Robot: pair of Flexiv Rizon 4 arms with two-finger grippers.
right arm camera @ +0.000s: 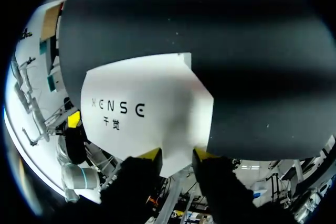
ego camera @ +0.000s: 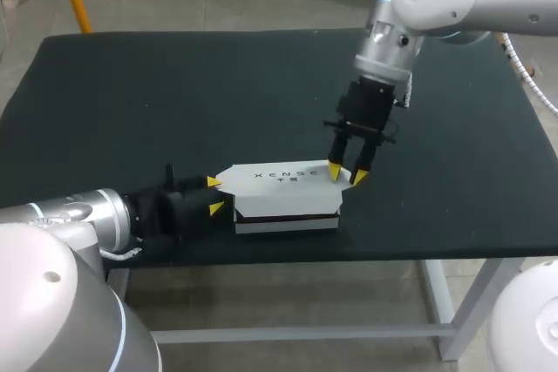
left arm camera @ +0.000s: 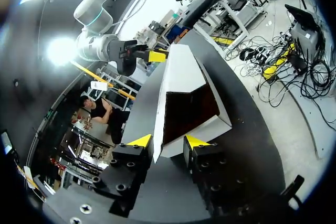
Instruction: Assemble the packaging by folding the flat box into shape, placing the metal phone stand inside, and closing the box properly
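Note:
A white box (ego camera: 279,189) lies folded into shape near the table's front edge, its printed lid up. In the left wrist view its near end (left arm camera: 181,72) gapes and shows a dark inside; no phone stand shows anywhere. My left gripper (ego camera: 214,195) lies low at the box's left end, open, with the end's lower corner between its yellow tips (left arm camera: 168,141). My right gripper (ego camera: 346,173) points down at the box's right end, open. One tip is over the lid (right arm camera: 142,108), the other just past the end flap, which shows between the tips (right arm camera: 177,155).
The black table (ego camera: 174,102) carries nothing else in view. The box sits close to the front edge, with the wide dark tabletop behind it and to both sides. My right arm comes down from the back right.

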